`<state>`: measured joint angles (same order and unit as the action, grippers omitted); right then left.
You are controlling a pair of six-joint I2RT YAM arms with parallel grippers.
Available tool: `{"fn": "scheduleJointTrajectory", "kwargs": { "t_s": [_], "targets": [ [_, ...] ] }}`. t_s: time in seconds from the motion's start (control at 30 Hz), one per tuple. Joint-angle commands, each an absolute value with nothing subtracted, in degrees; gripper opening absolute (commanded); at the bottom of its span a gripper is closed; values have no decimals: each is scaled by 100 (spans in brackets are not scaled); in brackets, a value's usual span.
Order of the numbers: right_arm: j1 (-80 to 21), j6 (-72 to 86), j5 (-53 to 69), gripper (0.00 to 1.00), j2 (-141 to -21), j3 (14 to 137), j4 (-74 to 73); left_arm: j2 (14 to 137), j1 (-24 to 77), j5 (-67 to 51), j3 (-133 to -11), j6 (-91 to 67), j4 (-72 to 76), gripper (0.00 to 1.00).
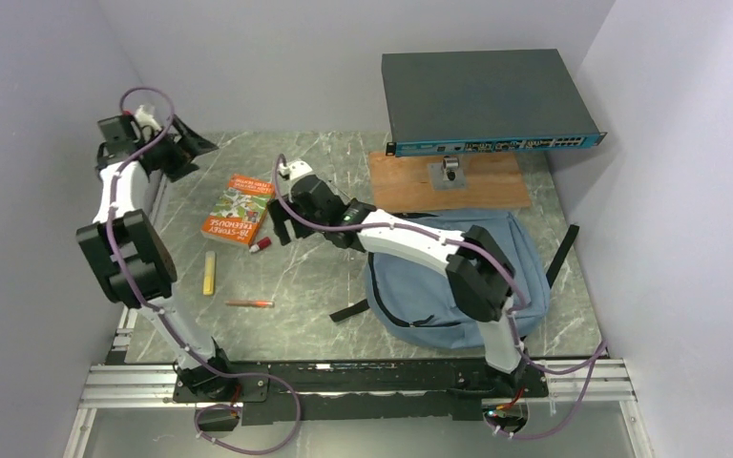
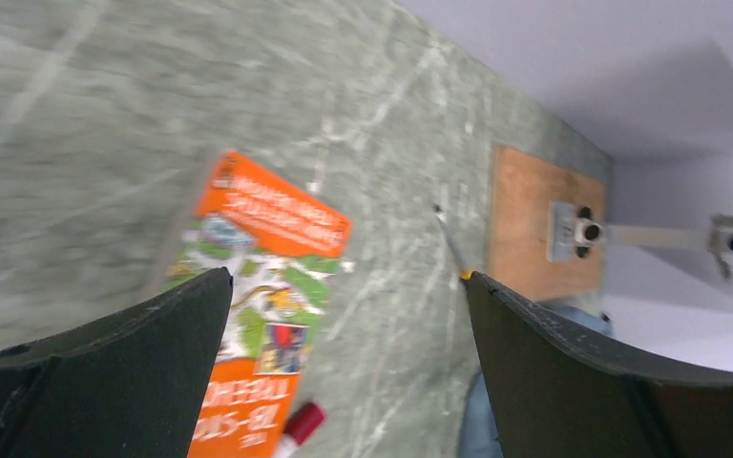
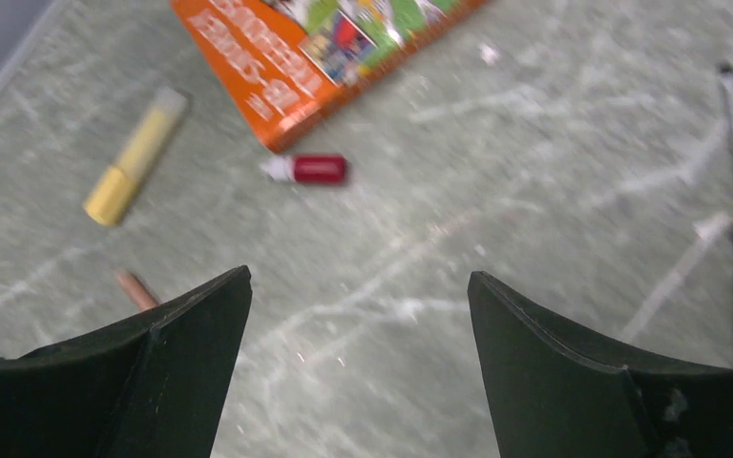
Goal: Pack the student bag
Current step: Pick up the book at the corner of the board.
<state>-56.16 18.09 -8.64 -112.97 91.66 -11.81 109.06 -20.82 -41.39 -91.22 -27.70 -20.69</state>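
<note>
While both arms hang over the green marbled tabletop (image 1: 324, 286), the overhead view shows the soft blue-grey fabric backpack (image 1: 410, 281) lying flat on the table's right half, just in front of a flat wooden board (image 1: 477, 181) and partly under the right arm. The right gripper (image 1: 282, 221) hovers beside an orange paperback book (image 1: 239, 208), jaws spread and empty. The left gripper (image 1: 189, 157) sits at the far left corner, equally wide with nothing in it. A yellow highlighter stick (image 1: 209, 273), a small red-capped marker (image 1: 261, 245) and a thin orange pencil (image 1: 249, 303) lie near the book.

From the left wrist, the black fingers (image 2: 105, 372) stand far apart over the blurred book (image 2: 267, 286), and a sliver of backpack (image 2: 582, 317) shows beside the board (image 2: 534, 219).

From the right wrist, the fingers (image 3: 153, 382) gape over bare tabletop; ahead lie the book (image 3: 324, 48), the marker (image 3: 310, 169) just beside its corner, the highlighter (image 3: 134, 157) and the pencil (image 3: 134, 286).
</note>
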Motion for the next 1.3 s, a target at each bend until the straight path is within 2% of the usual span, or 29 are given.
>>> {"fn": "scheduleJointTrajectory", "kwargs": {
  "t_s": [0.0, 0.1, 0.2, 0.33, 0.47, 0.53, 0.6, 0.7, 0.9, 1.03, 1.27],
  "targets": [
    [-5619, 2089, -110, 87, -12038, 10152, -323, 11158, -2360, -3585, -9010, -1590, -3050, 100],
    [-5616, 2271, -61, 87, -12621, 10842, -374, 11496, -2377, -3158, -9168, -1157, -3272, 100],
    [-5572, 2584, -104, 87, -13112, 11335, -399, 12063, -2367, -3209, -9760, -932, -3821, 100],
    [-5404, 3096, -69, 87, -13578, 11637, -291, 12431, -2373, -3263, -9787, -1067, -3615, 99],
    [-5204, 3500, 201, 86, -13918, 11791, -121, 12697, -2318, -3456, -9872, -1235, -3652, 93],
    [-5125, 3608, 302, 84, -14061, 11815, -49, 12721, -2257, -3622, -9713, -1437, -3482, 84],
    [-5072, 3670, 368, 81, -14186, 11771, 208, 12795, -2132, -3850, -9726, -1553, -3515, 79],
    [-5007, 3778, 479, 73, -14514, 12029, 209, 12762, -1849, -3964, -9654, -1599, -3507, 79],
    [-4992, 3818, 458, 54, -14952, 12383, 152, 12554, -1154, -3632, -9655, -1473, -3657, 75],
    [-4967, 3687, 414, 41, -14824, 12029, 269, 12464, -818, -3582, -9610, -1393, -3668, 67],
    [-4890, 3187, 89, 41, -14407, 11599, -147, 12394, -795, -4046, -9575, -1529, -3698, 54]
  ]
}}
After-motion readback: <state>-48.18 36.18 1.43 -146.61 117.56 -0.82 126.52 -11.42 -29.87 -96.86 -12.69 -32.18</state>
